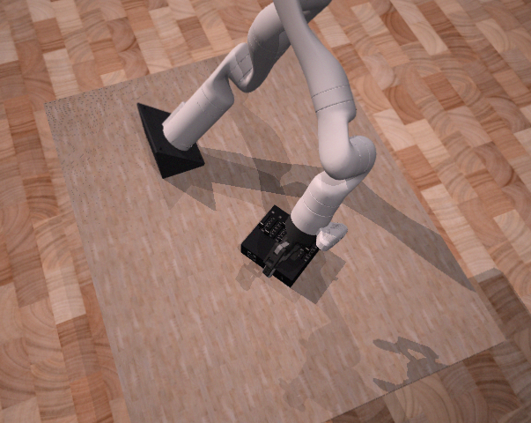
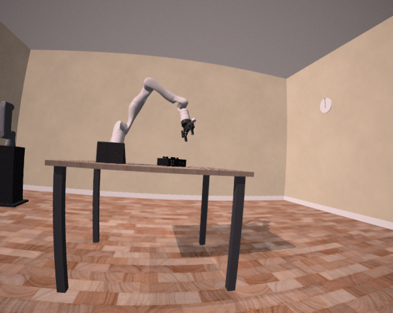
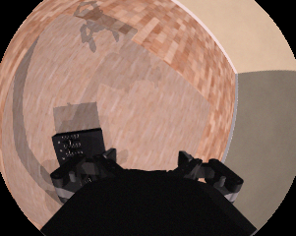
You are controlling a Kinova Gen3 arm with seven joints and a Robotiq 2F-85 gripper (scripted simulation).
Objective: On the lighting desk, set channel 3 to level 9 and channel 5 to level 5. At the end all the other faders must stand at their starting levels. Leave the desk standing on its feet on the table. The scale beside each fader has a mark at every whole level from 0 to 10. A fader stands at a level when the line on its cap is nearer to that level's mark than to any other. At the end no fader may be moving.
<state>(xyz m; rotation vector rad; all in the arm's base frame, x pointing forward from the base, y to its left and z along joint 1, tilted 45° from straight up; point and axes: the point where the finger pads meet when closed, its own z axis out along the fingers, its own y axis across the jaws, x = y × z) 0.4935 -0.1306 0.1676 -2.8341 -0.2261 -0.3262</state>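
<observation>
Top view: the lighting desk (image 1: 274, 248), a low black box, stood on the wooden table (image 1: 165, 295) a little toward the table's far right quarter, well apart from the arm's black base block (image 1: 167, 141). The gripper (image 1: 274, 262) overlapped the desk's middle in this view and hid several of the faders; the caps left uncovered were too small for their levels to be read.

Exterior view: the gripper (image 2: 187, 133) hung in the air well above the desk (image 2: 171, 162), with open space between the fingertips and the desk's top face. It was placed over the desk's right-hand end and pointed steeply downward with a slight tilt. The desk rested flat on the table (image 2: 149, 167), to the right of the base block (image 2: 110, 152).

Wrist view: the desk (image 3: 79, 146) appeared at lower left, just above the left finger (image 3: 88, 171); the right finger (image 3: 209, 172) lay over bare table surface. The fingers were spread to their full width, and nothing lay between them. White scale marks on the desk's face were visible but not legible.
</observation>
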